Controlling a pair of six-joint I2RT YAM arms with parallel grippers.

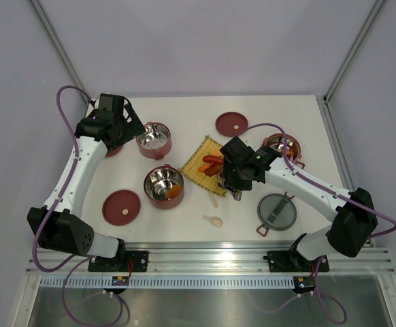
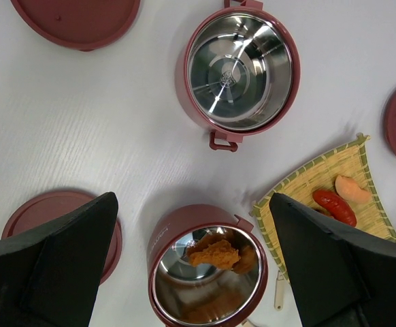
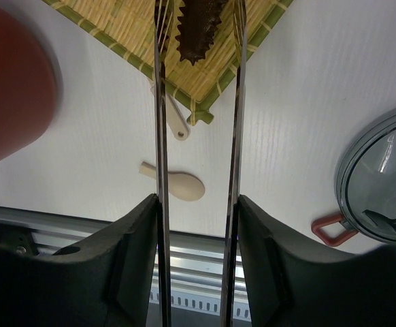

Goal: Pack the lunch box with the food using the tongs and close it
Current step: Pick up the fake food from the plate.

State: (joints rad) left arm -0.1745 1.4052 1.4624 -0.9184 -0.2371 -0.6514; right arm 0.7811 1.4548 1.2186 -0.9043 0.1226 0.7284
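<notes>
Narrow gap, tier (image 2: 174, 235) to mat (image 2: 307, 184) — tight.

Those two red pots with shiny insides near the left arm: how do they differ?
The far pot is empty, its steel bottom bare; the near pot holds orange-brown food pieces. The near pot sits close beside the yellow mat; the far pot stands apart from it. Both are round, dark red outside, steel inside, with no lid on.
</notes>
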